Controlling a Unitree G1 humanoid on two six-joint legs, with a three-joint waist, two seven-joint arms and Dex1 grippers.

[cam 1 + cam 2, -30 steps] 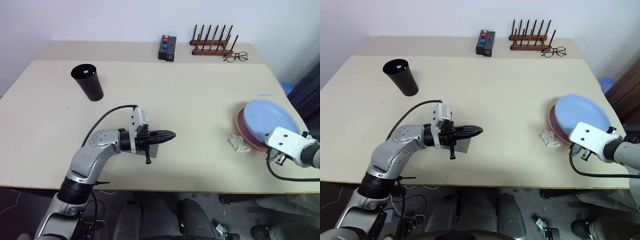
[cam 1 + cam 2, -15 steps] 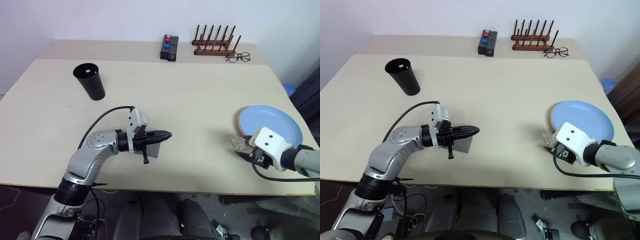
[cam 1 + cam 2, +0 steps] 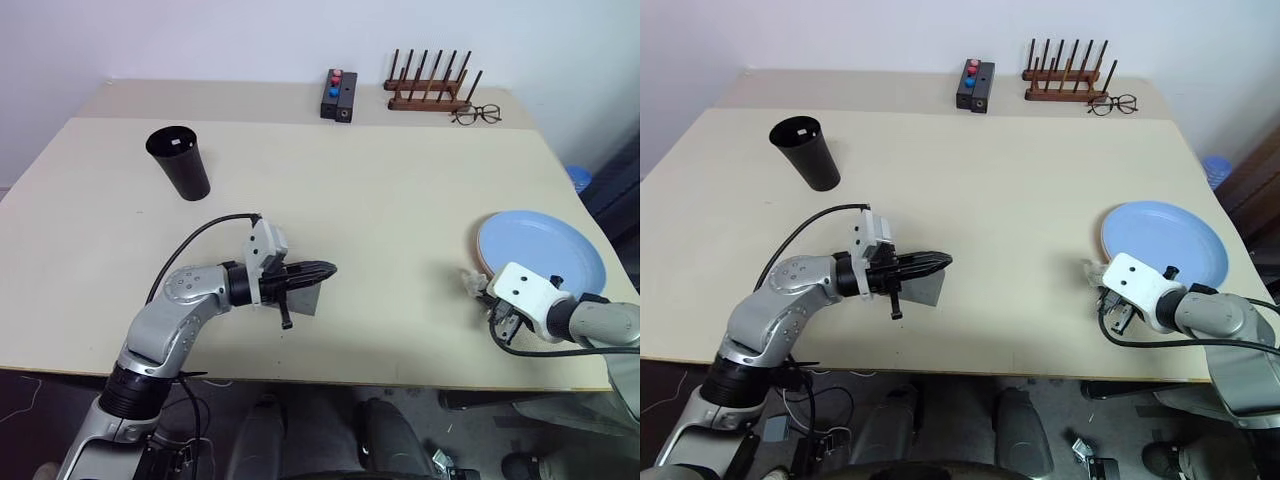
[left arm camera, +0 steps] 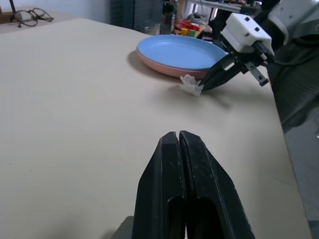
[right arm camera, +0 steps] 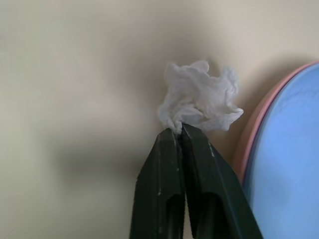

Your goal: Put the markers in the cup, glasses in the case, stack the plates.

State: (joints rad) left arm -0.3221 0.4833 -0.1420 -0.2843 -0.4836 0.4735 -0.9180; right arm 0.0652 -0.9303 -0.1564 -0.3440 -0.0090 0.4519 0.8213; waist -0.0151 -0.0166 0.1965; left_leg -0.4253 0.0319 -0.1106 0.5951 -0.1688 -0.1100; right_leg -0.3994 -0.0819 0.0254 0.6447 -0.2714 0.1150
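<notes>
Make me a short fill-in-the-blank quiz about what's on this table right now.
1. The blue plate lies on top of the ____ plate.
2. The right gripper pinches a crumpled white ____.
3. The spectacles lie beside the wooden ____.
4. The black cup stands ____.

Missing words: pink; tissue; rack; upright
</notes>
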